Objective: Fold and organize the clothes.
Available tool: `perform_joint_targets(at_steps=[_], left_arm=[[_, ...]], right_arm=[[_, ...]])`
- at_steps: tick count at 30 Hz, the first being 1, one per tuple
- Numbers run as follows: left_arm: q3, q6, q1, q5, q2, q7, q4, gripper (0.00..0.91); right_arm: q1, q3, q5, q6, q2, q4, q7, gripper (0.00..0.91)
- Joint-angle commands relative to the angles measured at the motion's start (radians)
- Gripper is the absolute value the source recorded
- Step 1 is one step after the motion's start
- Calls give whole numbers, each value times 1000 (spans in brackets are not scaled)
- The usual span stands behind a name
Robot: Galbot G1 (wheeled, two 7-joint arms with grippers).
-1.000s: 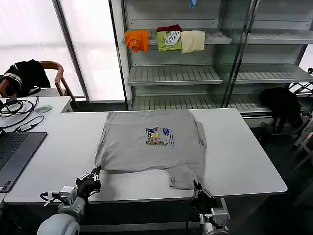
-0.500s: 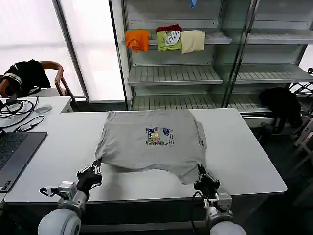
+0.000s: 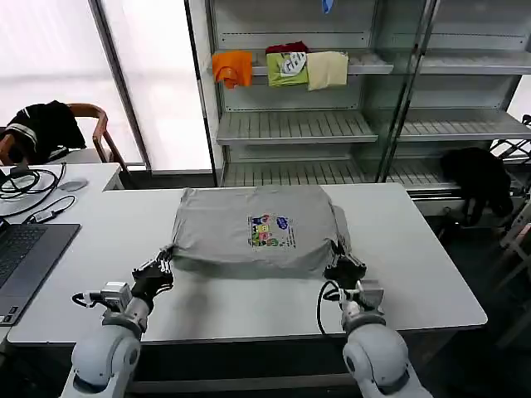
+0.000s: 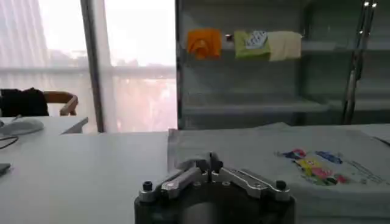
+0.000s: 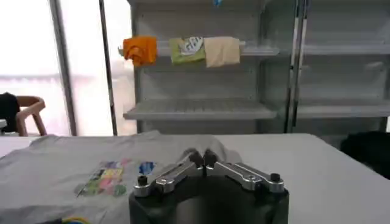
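So the bottom hem of the grey T-shirt (image 3: 253, 232) is now carried well up the table (image 3: 415, 274) compared with a second ago. Back then the hem was hanging close to the near edge, with one corner drooping by the right gripper. Now that near edge is lifted and pulled away from the robot, so the shirt looks much shorter front to back, and a wide strip of bare tabletop is exposed in front of it.

The left gripper (image 3: 158, 267) is seen at the shirt's near left corner, fingers pinched shut on the fabric. The right gripper (image 3: 343, 267) is at the near right corner, also clamped on the cloth. In both wrist views the fingertips are shown pressed together, with the printed chest patch (image 3: 270, 230) sitting just beyond.

The shirt itself is lying in the middle of the table, print facing up, far edge still flat on the surface. The orange, green and cream garments (image 3: 282, 66) are left alone on the shelf (image 3: 290, 126) behind.

What it means, probably: the bottom-to-top fold is underway but not finished. The hem is only brought about halfway, so it would need to be carried further and laid down before both corners get released. Uneven travel between the two arms could skew the fold.
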Motion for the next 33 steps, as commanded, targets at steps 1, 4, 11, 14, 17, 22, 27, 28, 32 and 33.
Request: perform_joint_targets(at_steps=[1, 4, 11, 14, 17, 22, 27, 28, 32, 33], left_arm=[[13, -2, -127, -15, 7, 0, 116, 10], [26, -7, -163, -16, 12, 1, 166, 10], [53, -21, -232, -17, 13, 4, 283, 20], [64, -21, -253, -17, 14, 3, 309, 10], [74, -18, -274, -17, 17, 2, 330, 10], [85, -17, -306, -17, 19, 1, 386, 10], [100, -13, -329, -15, 20, 1, 434, 10], [105, -12, -334, -14, 20, 0, 441, 10], [122, 1, -353, -16, 26, 1, 459, 242], [125, 2, -357, -15, 28, 1, 464, 625]], right_arm=[[124, -1, -1, -7, 8, -89, -2, 0], [167, 0, 0, -7, 21, -138, -7, 0], [234, -3, -1, -4, 54, -253, -23, 0], [256, -4, -1, -3, 64, -289, -28, 0], [274, -5, -1, -2, 76, -324, -33, 0], [304, -6, -1, 1, 95, -394, -45, 0], [329, -9, 0, 5, 109, -467, -50, 0], [336, -8, 0, 6, 112, -480, -52, 0], [355, -10, 0, 8, 124, -522, -59, 161], [359, -9, 0, 9, 127, -530, -58, 443]])
